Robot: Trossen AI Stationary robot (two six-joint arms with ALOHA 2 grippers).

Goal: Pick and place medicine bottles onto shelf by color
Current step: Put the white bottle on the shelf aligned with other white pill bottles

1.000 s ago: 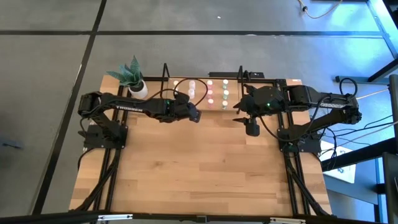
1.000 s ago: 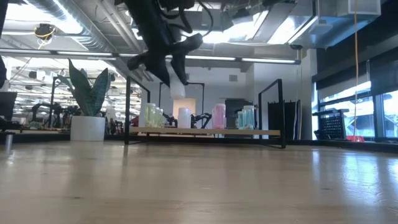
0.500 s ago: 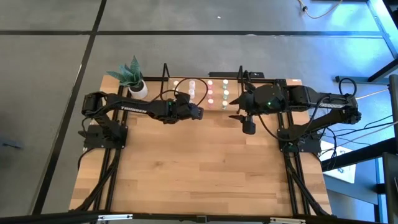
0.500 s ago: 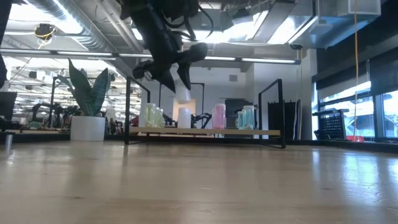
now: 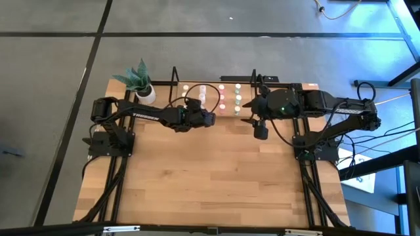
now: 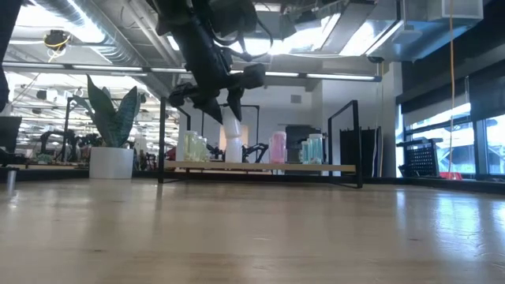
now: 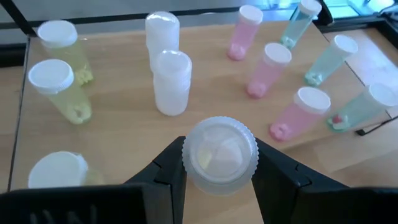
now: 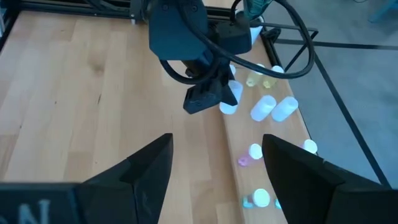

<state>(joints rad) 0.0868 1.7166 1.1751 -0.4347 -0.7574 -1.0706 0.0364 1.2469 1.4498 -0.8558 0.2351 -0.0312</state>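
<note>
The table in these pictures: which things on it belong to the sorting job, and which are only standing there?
For the job:
- white bottle held in the left gripper
- yellow, white, pink and green bottles standing on the shelf
- right gripper, open, waiting beside the shelf

Only standing there:
- potted plant at the table's corner

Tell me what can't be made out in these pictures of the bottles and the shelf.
- Left wrist view: the white bottle in the left gripper shows only its cap; the fingers hide its body.
- Left wrist view: one yellowish bottle is partly hidden by the left gripper.
- High view: bottles on the shelf are too small to count surely; the left arm covers some.
- Low view: the bottles overlap in a row.
- The open right gripper waits near the shelf.
</note>
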